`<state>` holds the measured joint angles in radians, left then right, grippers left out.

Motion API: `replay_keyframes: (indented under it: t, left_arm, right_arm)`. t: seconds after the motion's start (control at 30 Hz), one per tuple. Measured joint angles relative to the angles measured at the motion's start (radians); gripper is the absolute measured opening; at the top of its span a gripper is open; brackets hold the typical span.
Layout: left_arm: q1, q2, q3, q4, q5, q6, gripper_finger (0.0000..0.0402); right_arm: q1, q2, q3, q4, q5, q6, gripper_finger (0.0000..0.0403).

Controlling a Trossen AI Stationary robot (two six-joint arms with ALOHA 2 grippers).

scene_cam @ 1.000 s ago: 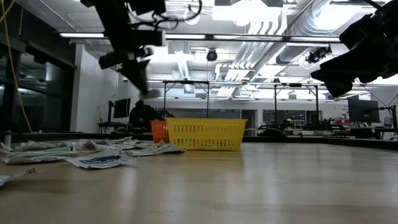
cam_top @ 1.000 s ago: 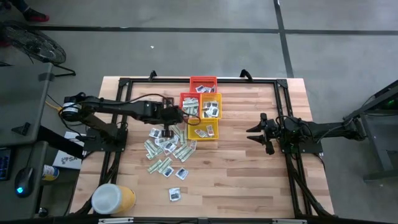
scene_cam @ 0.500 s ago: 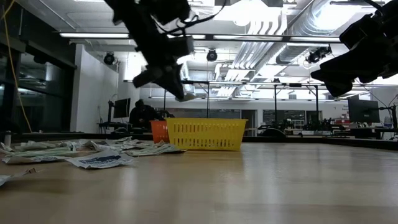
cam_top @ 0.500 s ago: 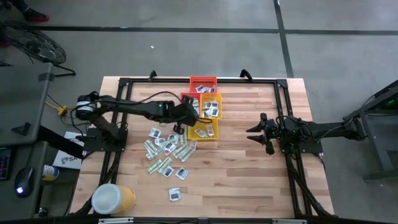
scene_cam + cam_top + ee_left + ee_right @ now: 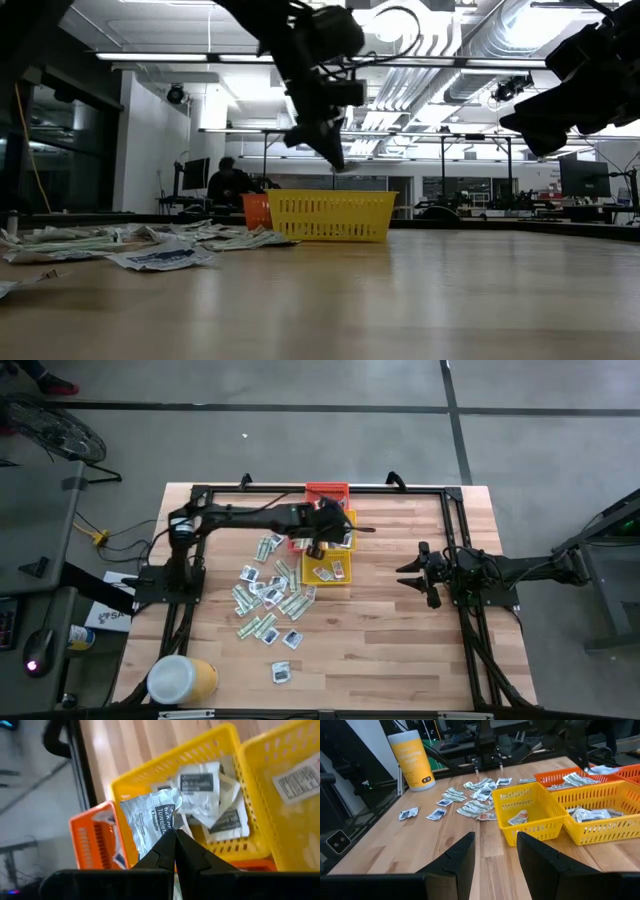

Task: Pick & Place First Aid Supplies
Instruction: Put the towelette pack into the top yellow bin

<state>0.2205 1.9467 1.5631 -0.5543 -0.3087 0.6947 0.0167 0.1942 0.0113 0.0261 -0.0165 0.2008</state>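
Left gripper (image 5: 174, 836) is now over the cluster of baskets at the far middle of the table, having swung across from above the loose pile of packets (image 5: 268, 598) where it was a second ago. Its fingers are pinched tight on a white towelette packet (image 5: 150, 820) with dark print, which sticks up from the tips. In the left wrist view that packet hangs over the seam between the orange basket (image 5: 97, 840) and a yellow basket (image 5: 165, 775) that already holds several similar white squares. In the low view the arm is high above the nearest yellow basket (image 5: 332, 215), packet well clear of the rim.

Meaning: the pick is done and transport is nearly finished; the step in hand looks like the drop. Judging by the matching packets inside, the yellow basket is the likely target, so the gripper probably needs a small shift to clear the orange wall before release, otherwise the packet could land in the wrong bin or catch on the rim.

Plenty of supplies remain spread on the wood near the left arm, a few strays nearer the yellow tub (image 5: 182, 679), so the task is far from over.

Right gripper (image 5: 494, 851) waits at the right side of the table, fingers apart, holding nothing, same as before
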Motion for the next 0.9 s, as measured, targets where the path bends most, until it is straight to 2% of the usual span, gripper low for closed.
replay_keyframes:
  t: [0.27,0.73,0.9]
  left_arm:
    - [0.031,0.120,0.150,-0.108,0.058,-0.104,0.0000]
    - [0.035,0.139,0.159,-0.129,0.064,-0.131,0.0001]
    - [0.035,0.139,0.159,-0.129,0.064,-0.131,0.0030]
  right_arm:
    - [0.000,0.014,0.000,-0.002,0.007,0.000,0.0139]
    - [0.000,0.015,0.000,-0.002,0.009,0.000,0.0139]
    - [0.000,0.015,0.000,-0.001,0.009,0.000,0.0139]
